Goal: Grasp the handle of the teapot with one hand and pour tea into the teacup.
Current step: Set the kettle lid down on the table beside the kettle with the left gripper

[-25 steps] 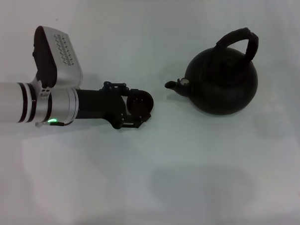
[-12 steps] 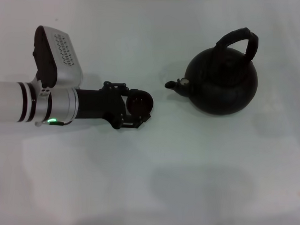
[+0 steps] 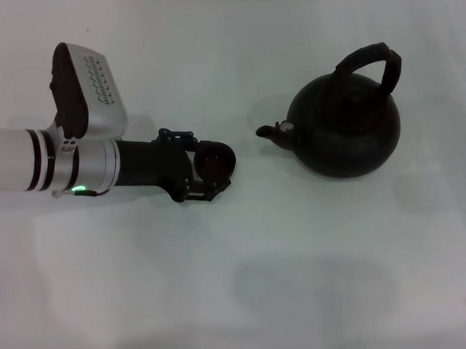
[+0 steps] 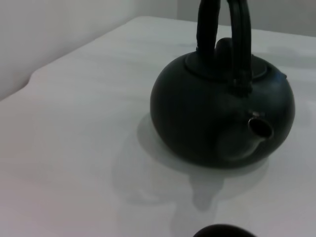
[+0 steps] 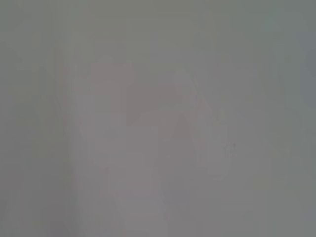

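Left end effector (image 3: 206, 173) sits low over the bench (image 3: 290, 285), fingers around the cup (image 3: 216, 159); can't tell if they're actually gripping. Teapot (image 3: 345, 133) stands upright well apart, spout facing the cup, handle (image 3: 371, 61) untouched.

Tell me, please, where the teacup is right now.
In the head view, the teacup sits between the left gripper's fingers, left of the teapot's spout.

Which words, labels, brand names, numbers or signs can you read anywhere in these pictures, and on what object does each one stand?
None can be read.
The teapot and teacup are plain black, unmarked.
The left gripper at the teacup carries no lettering; its arm shows only a green light and a dotted pattern, not text.
The right wrist view shows only a blank surface.
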Tool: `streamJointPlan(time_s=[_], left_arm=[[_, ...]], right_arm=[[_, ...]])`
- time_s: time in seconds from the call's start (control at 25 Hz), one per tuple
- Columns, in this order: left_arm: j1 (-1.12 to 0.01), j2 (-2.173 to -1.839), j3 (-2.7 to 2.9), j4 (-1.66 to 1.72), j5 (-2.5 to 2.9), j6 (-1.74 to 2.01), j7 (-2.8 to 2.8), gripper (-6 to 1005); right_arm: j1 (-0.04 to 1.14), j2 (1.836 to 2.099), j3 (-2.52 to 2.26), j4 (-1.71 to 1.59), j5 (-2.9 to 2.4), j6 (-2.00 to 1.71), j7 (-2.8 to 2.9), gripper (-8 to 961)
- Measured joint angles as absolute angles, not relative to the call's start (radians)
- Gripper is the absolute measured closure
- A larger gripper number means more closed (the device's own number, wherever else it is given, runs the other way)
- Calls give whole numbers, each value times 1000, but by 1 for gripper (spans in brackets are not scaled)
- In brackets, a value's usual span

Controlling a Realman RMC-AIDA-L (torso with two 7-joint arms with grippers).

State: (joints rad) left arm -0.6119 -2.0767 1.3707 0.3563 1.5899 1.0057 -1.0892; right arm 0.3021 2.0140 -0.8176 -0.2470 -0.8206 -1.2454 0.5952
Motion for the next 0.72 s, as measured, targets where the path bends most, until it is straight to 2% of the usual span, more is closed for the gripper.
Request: streamJointPlan(time_s=[0.28,0.48,0.72], left_arm=[[-606,-2078,1370,369,1590,1013,-1089,284],[-606,-2078,1370,370,1588,1014,-1088,133],[-580,-2078,1377,421,1588,1020,-1092,139]], right_arm=[[300,2013,-818,-247,-821,-1246,595,176],[298,2012,-818,-247,-821,-1246,594,176],[295,2012,-818,-247,-821,-1246,594,176]])
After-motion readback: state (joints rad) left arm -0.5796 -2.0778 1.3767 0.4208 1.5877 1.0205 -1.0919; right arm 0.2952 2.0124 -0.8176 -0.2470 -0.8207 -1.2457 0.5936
